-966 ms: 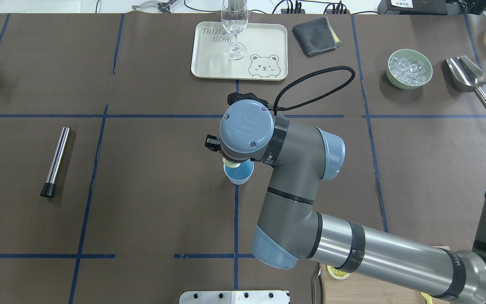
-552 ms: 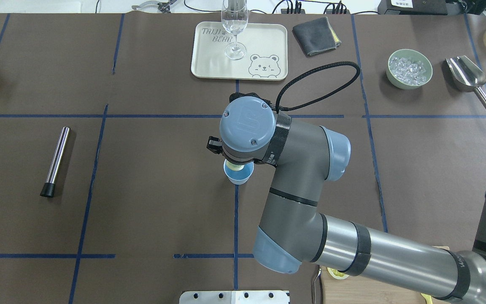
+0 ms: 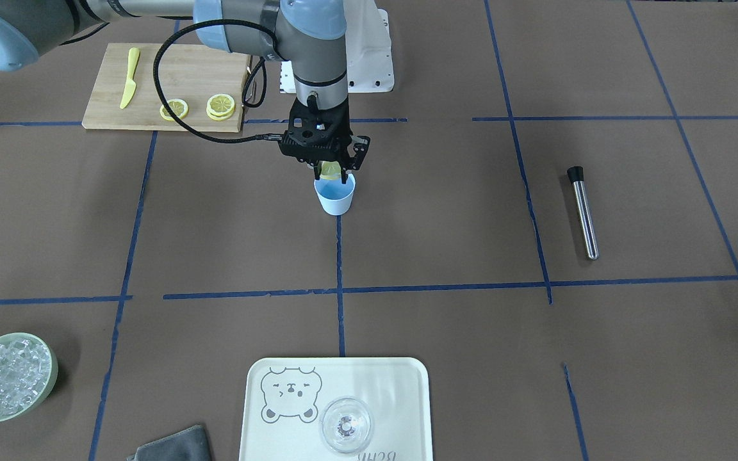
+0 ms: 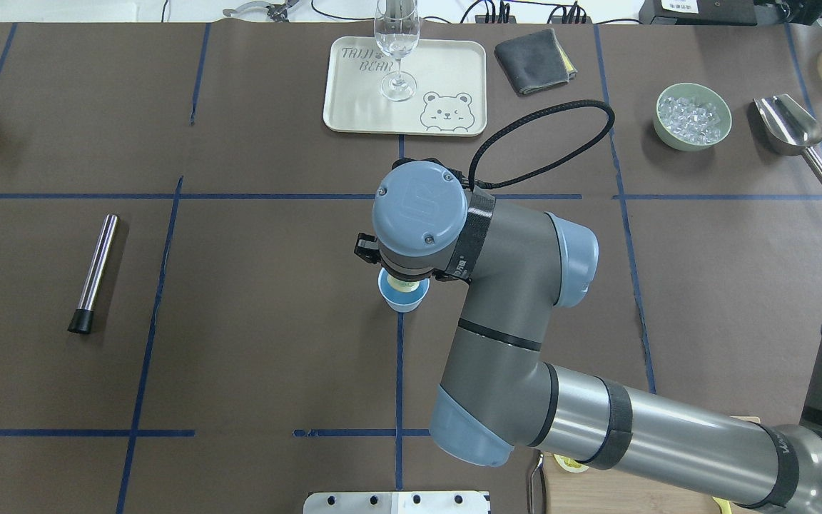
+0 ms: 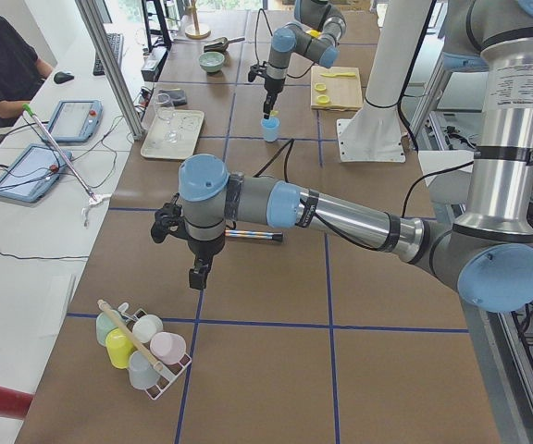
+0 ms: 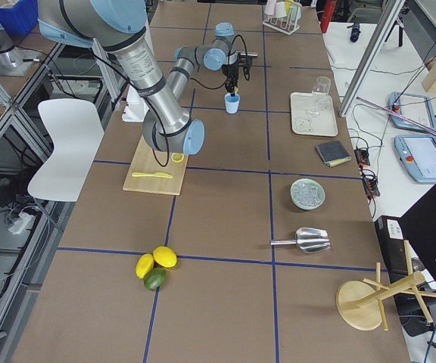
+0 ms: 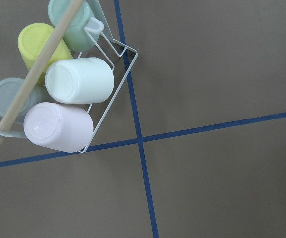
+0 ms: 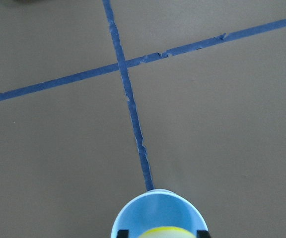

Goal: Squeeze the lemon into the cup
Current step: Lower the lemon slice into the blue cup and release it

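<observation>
Plainly, most exposed to trouble right at the rim: right tool (image 3: 329, 168) pinched narrow on the lemon (image 3: 329, 170), poised just over the mouth of the cup (image 3: 336, 197). Could send juice past the rim onto the tabletop (image 3: 446, 333) if squeezed off-centre. Could let the slick rind slip and drop the slice whole. Could nudge so light a cup over if lowered into its edge. Then, swept left to right across the front-facing view, always against the cup: well to its left and nearer the camera, a pale green bowl (image 3: 52, 378) of glassy ice. Left of it and toward the robot, a bamboo cutting board (image 3: 164, 70), matte and flat, bearing a yellow plastic knife (image 3: 128, 86) and spare slices (image 3: 221, 105), thin discs with bright rind and pale segmented flesh. At the cup itself, smooth light-blue plastic, tapered, handleless, blue inside, apparently unweighted. Well to its right, a polished steel rod (image 3: 584, 218) with a black cap, lying flat. Far from the cup, near a wire rack of mugs, the left tool (image 5: 197, 275); cannot tell whether spread or closed.
</observation>
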You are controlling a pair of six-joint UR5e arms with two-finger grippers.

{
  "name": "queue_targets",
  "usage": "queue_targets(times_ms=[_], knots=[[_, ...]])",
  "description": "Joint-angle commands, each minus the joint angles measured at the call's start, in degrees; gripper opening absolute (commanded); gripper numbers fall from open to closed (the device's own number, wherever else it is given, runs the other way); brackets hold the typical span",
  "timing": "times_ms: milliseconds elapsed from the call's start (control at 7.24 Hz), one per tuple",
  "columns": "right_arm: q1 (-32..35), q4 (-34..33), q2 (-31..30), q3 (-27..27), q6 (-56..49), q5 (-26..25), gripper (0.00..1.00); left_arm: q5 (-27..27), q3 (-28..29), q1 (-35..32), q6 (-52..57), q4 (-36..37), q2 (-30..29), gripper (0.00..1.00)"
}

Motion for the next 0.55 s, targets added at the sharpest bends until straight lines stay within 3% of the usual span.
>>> queue_targets(times_ms=[0,138,414], knots=[[0.00,0.24,-0.03,-0.08,-0.03,0.02,0.87,0.00,0.11,-0.01,0.00,0.01,-0.21,1.00],[0.00,0.24,-0.03,-0.08,-0.03,0.02,0.95,0.00,0.02,-0.01,0.00,0.01,-0.30,1.00],[0.00,0.42,0.06,0.10,-0.03,0.02,0.99,0.08,0.02,-0.01,0.00,0.01,-0.56,1.00]])
